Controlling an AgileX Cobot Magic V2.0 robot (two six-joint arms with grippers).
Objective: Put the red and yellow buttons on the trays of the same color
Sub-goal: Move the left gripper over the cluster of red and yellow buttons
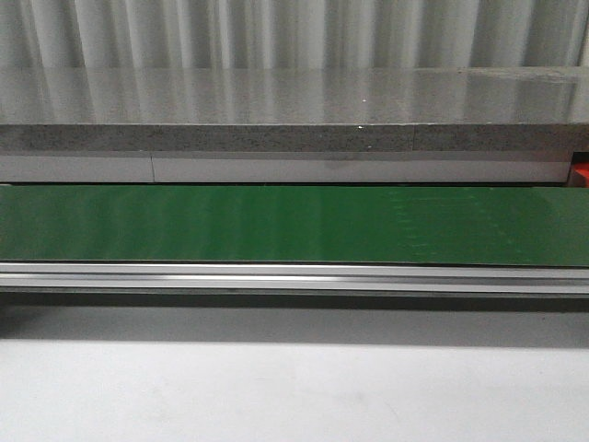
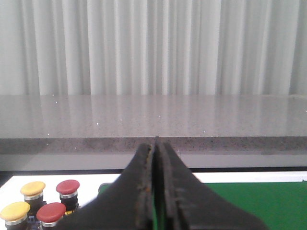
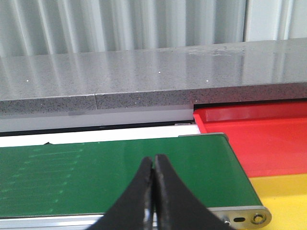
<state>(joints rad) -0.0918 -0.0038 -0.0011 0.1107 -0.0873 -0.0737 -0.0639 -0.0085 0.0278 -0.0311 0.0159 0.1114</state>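
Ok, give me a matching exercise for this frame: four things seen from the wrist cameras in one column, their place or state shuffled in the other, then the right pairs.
Things:
1. red mushroom-cap buttons
2. red plastic tray
3. yellow plastic tray
4. left gripper

Places or states:
A. past the end of the green conveyor belt, next to the grey stone ledge
B. fingers pressed together, holding nothing
C. on the white surface, standing among yellow mushroom-cap buttons
D. beside the red tray, on its near side

Pairs: 1-C, 2-A, 3-D, 4-B
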